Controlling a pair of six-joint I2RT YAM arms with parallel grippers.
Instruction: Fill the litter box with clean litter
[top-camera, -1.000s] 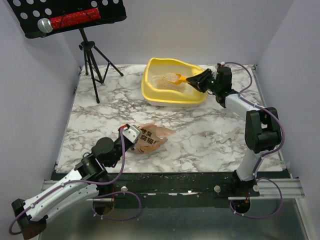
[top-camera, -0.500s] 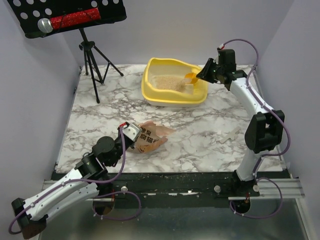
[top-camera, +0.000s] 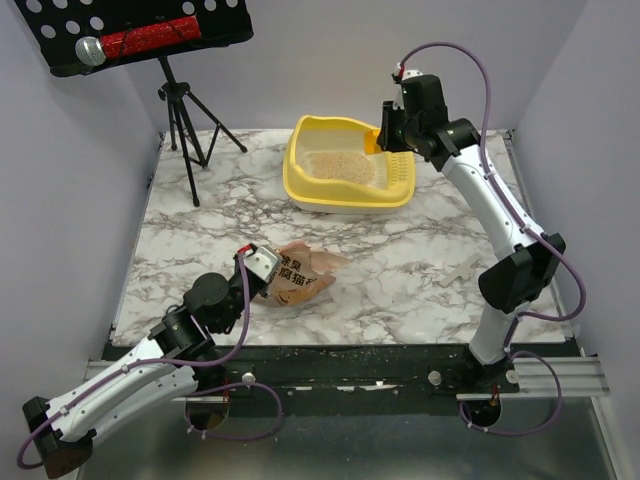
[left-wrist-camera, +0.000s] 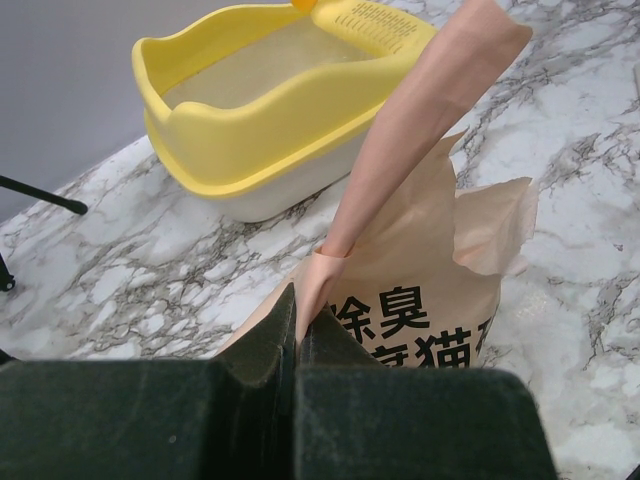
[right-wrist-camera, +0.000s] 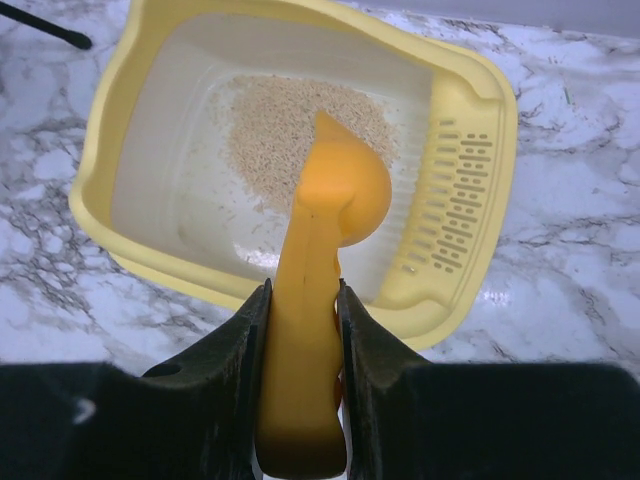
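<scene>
The yellow litter box (top-camera: 300, 180) stands at the back of the table, with a patch of pale beige clean litter (top-camera: 338, 166) inside; both show in the right wrist view (right-wrist-camera: 90, 190), (right-wrist-camera: 290, 140). My right gripper (top-camera: 385, 135) is shut on the handle of a yellow-orange scoop (right-wrist-camera: 325, 230), held well above the box near its slotted sieve section (right-wrist-camera: 455, 205). My left gripper (top-camera: 258, 272) is shut on the edge of the tan-pink litter bag (top-camera: 305, 275), which it holds up above the table in front (left-wrist-camera: 430, 270). The box shows far off in the left wrist view (left-wrist-camera: 250, 130).
A black tripod stand (top-camera: 185, 115) with a perforated black tray holding a red-handled microphone (top-camera: 140, 40) stands at the back left. Grey walls close in both sides. A black rail with scattered grains (top-camera: 340, 355) runs along the near table edge.
My right arm has lifted the scoop up out of the litter box and raised it high above the sieve end. The left arm and bag have not moved.
</scene>
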